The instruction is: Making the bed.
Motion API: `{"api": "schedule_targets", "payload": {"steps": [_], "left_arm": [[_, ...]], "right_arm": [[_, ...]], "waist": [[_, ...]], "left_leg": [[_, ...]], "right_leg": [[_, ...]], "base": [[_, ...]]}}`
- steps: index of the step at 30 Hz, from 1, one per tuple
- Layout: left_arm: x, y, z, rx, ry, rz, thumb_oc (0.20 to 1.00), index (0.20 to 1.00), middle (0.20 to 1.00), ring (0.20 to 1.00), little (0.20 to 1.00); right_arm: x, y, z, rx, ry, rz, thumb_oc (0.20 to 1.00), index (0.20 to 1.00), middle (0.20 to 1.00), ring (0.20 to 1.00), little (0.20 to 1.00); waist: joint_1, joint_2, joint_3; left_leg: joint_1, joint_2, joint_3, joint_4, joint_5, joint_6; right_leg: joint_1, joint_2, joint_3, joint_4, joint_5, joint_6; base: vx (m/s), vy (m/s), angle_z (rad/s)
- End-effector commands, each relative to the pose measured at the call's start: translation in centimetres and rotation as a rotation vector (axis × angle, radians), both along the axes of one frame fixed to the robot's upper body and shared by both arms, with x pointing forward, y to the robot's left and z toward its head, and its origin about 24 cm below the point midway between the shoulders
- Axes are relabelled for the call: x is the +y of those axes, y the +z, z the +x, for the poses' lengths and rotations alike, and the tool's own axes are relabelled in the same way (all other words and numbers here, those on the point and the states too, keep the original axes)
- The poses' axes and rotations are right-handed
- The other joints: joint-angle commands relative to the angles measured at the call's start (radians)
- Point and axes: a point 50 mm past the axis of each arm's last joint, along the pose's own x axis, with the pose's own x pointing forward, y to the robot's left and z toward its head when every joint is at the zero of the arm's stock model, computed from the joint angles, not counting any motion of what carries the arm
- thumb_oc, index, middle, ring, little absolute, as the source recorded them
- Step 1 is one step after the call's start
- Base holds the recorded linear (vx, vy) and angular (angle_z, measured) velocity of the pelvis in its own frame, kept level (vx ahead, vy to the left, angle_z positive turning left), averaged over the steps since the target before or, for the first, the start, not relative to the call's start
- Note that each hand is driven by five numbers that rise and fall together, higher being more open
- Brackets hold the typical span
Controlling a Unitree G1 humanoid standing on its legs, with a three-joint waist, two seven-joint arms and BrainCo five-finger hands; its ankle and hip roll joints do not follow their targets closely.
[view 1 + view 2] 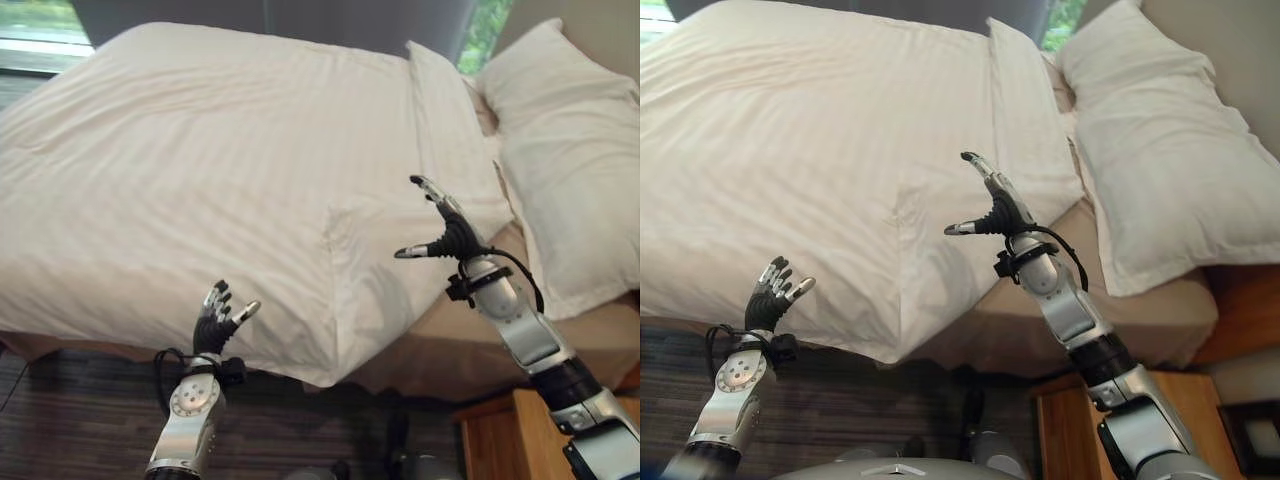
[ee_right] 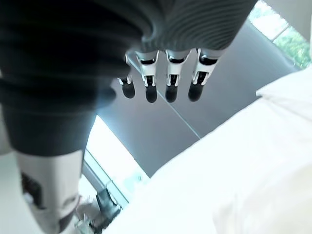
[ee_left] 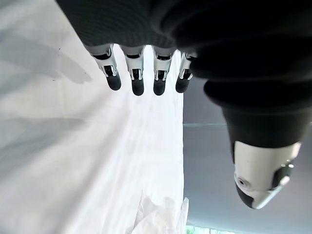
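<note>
A white striped duvet (image 1: 200, 170) covers most of the bed, its near corner (image 1: 335, 330) hanging over the mattress edge. A white pillow (image 1: 565, 150) lies at the head of the bed on the right, on the tan sheet (image 1: 460, 340). My left hand (image 1: 215, 322) is raised in front of the duvet's near edge, open, holding nothing. My right hand (image 1: 445, 228) hovers above the duvet's folded corner near the pillow, fingers spread and open, apart from the cloth. In the wrist views, straight fingers (image 3: 137, 80) and fingers (image 2: 170, 80) point past white bedding.
A wooden bedside table (image 1: 510, 435) stands at the lower right beside the bed. Dark carpet (image 1: 80, 420) runs along the bed's near side. A window (image 1: 40, 30) shows at the far left behind the bed.
</note>
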Motion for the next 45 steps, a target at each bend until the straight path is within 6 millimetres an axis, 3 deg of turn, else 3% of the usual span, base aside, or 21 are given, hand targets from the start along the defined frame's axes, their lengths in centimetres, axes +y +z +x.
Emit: {"api": "schedule_targets", "payload": {"steps": [1, 2, 3, 9, 10, 12, 13, 14, 15, 17, 20, 21, 23, 29, 35, 41, 45], "left_arm": [[0.6, 2.4, 0.4, -0.108, -0.040, 0.027, 1.000, 1.000, 1.000, 1.000, 1.000], [1.2, 2.2, 0.3, -0.104, -0.008, 0.016, 1.000, 1.000, 1.000, 1.000, 1.000], [1.3, 2.2, 0.2, -0.106, 0.005, 0.004, 1.000, 1.000, 1.000, 1.000, 1.000], [1.3, 2.2, 0.2, -0.123, 0.032, -0.025, 1.000, 1.000, 1.000, 1.000, 1.000], [1.1, 2.2, 0.5, -0.134, 0.042, -0.047, 1.000, 1.000, 1.000, 1.000, 1.000], [0.9, 2.2, 0.7, -0.140, 0.050, -0.059, 1.000, 1.000, 1.000, 1.000, 1.000], [0.5, 1.9, 0.8, -0.137, 0.051, -0.086, 1.000, 1.000, 1.000, 1.000, 1.000], [0.5, 1.9, 0.8, -0.138, 0.051, -0.086, 1.000, 1.000, 1.000, 1.000, 1.000], [0.3, 1.8, 0.9, -0.135, 0.048, -0.098, 1.000, 1.000, 1.000, 1.000, 1.000], [0.2, 0.8, 0.8, -0.091, 0.046, -0.120, 1.000, 1.000, 1.000, 1.000, 1.000], [-0.3, 0.6, 0.2, -0.076, 0.021, -0.101, 1.000, 1.000, 1.000, 1.000, 1.000], [-0.3, 0.9, 0.2, -0.085, 0.014, -0.088, 1.000, 1.000, 1.000, 1.000, 1.000], [0.0, 1.1, 0.6, -0.092, 0.009, -0.063, 1.000, 1.000, 1.000, 1.000, 1.000], [0.9, 2.5, 1.2, -0.128, -0.001, -0.005, 1.000, 1.000, 1.000, 1.000, 1.000], [0.8, 3.4, 2.1, -0.132, -0.074, 0.060, 1.000, 1.000, 1.000, 1.000, 1.000], [0.1, 4.3, 3.2, -0.161, -0.125, 0.101, 1.000, 1.000, 1.000, 1.000, 1.000], [-1.6, 5.6, 4.5, -0.218, -0.200, 0.124, 1.000, 1.000, 1.000, 1.000, 1.000]], "right_arm": [[1.5, 4.4, 0.6, -0.191, 0.017, 0.001, 1.000, 1.000, 1.000, 1.000, 1.000], [3.0, 5.0, 0.6, -0.228, 0.050, -0.035, 1.000, 1.000, 1.000, 1.000, 1.000], [3.3, 5.1, 0.7, -0.234, 0.054, -0.049, 1.000, 1.000, 1.000, 1.000, 1.000], [3.6, 3.8, 0.8, -0.231, 0.012, -0.089, 1.000, 1.000, 1.000, 1.000, 1.000], [3.3, 3.1, 0.9, -0.224, -0.022, -0.098, 1.000, 1.000, 1.000, 1.000, 1.000], [3.3, 3.2, 1.1, -0.234, -0.038, -0.098, 1.000, 1.000, 1.000, 1.000, 1.000], [3.2, 3.2, 1.2, -0.249, -0.058, -0.112, 1.000, 1.000, 1.000, 1.000, 1.000], [3.2, 3.2, 1.2, -0.250, -0.058, -0.112, 1.000, 1.000, 1.000, 1.000, 1.000], [3.1, 3.4, 1.3, -0.260, -0.063, -0.123, 1.000, 1.000, 1.000, 1.000, 1.000], [3.4, 3.3, 1.7, -0.253, -0.073, -0.153, 1.000, 1.000, 1.000, 1.000, 1.000], [4.0, 3.2, 1.9, -0.247, -0.060, -0.169, 1.000, 1.000, 1.000, 1.000, 1.000], [4.7, 3.2, 2.2, -0.247, -0.052, -0.181, 1.000, 1.000, 1.000, 1.000, 1.000], [4.9, 2.6, 3.1, -0.185, -0.066, -0.169, 1.000, 1.000, 1.000, 1.000, 1.000], [5.1, 4.5, 5.2, -0.199, -0.125, -0.213, 1.000, 1.000, 1.000, 1.000, 1.000], [2.9, 4.6, 7.8, -0.150, -0.308, -0.279, 1.000, 1.000, 1.000, 1.000, 1.000], [1.3, 3.7, 8.4, -0.109, -0.403, -0.313, 1.000, 1.000, 1.000, 1.000, 1.000], [-0.1, 3.7, 8.9, -0.060, -0.472, -0.277, 1.000, 1.000, 1.000, 1.000, 1.000]], "waist": [[-0.010, -0.009, -0.027], [-0.007, 0.009, -0.027], [-0.004, 0.013, -0.025], [-0.001, 0.033, -0.001], [0.005, 0.034, 0.022], [0.002, 0.034, 0.029], [-0.004, 0.029, 0.047], [-0.005, 0.030, 0.047], [-0.011, 0.028, 0.057], [-0.029, 0.042, 0.051], [-0.038, 0.057, 0.041], [-0.041, 0.070, 0.024], [-0.037, 0.061, 0.007], [-0.007, 0.048, 0.014], [0.032, 0.043, 0.039], [0.041, 0.057, 0.056], [0.055, 0.085, 0.084]], "left_leg": [[-0.050, 0.125, 0.176, 0.020, -0.048, -0.040], [-0.050, 0.131, 0.177, 0.055, -0.064, -0.052], [-0.053, 0.134, 0.179, 0.070, -0.068, -0.058], [-0.097, 0.155, 0.182, 0.191, -0.061, -0.100], [-0.149, 0.179, 0.207, 0.271, -0.009, -0.139], [-0.180, 0.192, 0.222, 0.319, 0.005, -0.151], [-0.220, 0.225, 0.280, 0.382, 0.034, -0.150], [-0.226, 0.228, 0.278, 0.390, 0.032, -0.151], [-0.245, 0.255, 0.317, 0.392, 0.041, -0.146], [-0.224, 0.304, 0.369, 0.278, 0.011, -0.148], [-0.194, 0.303, 0.379, 0.149, 0.056, -0.133], [-0.157, 0.302, 0.392, 0.065, 0.095, -0.141], [-0.122, 0.292, 0.406, 0.006, 0.119, -0.143], [-0.138, 0.284, 0.382, -0.010, 0.122, -0.138], [-0.205, 0.282, 0.339, -0.017, 0.124, -0.148], [-0.264, 0.281, 0.314, -0.017, 0.138, -0.153], [-0.324, 0.278, 0.300, -0.017, 0.158, -0.162]], "right_leg": [[0.080, -0.020, 0.000, 0.051, -0.156, 0.047], [0.104, -0.015, -0.010, 0.028, -0.163, 0.036], [0.111, -0.016, -0.014, 0.023, -0.167, 0.032], [0.157, -0.014, -0.049, -0.022, -0.181, 0.010], [0.171, -0.019, -0.074, -0.035, -0.193, -0.003], [0.175, -0.018, -0.090, -0.038, -0.198, -0.011], [0.186, -0.021, -0.113, -0.040, -0.212, -0.018], [0.185, -0.019, -0.114, -0.040, -0.212, -0.018], [0.188, -0.024, -0.125, -0.040, -0.217, -0.019], [0.199, -0.029, -0.142, -0.040, -0.238, -0.004], [0.194, -0.024, -0.160, -0.040, -0.227, -0.003], [0.188, -0.013, -0.165, -0.039, -0.232, -0.008], [0.187, -0.011, -0.175, -0.038, -0.222, -0.005], [0.173, -0.017, -0.182, -0.038, -0.208, 0.003], [0.134, -0.026, -0.198, -0.037, -0.205, 0.020], [0.098, -0.030, -0.215, -0.037, -0.200, 0.023], [0.047, -0.038, -0.224, -0.037, -0.187, 0.030]], "base": [[0.24, -0.149, -0.23], [0.28, -0.178, -0.23], [0.25, -0.177, -0.12], [0.07, -0.101, -0.02], [-0.01, -0.082, 0.19], [0.00, -0.117, 0.39], [-0.01, -0.115, 0.56], [-0.03, -0.098, 0.74], [-0.03, -0.014, 0.55], [0.08, 0.041, 0.48], [0.03, 0.054, 0.37], [0.08, 0.072, 0.10], [0.10, 0.048, 0.08], [0.03, 0.014, 0.21], [-0.01, -0.003, 0.11], [-0.01, -0.011, 0.15], [-0.05, -0.004, 0.14]]}}
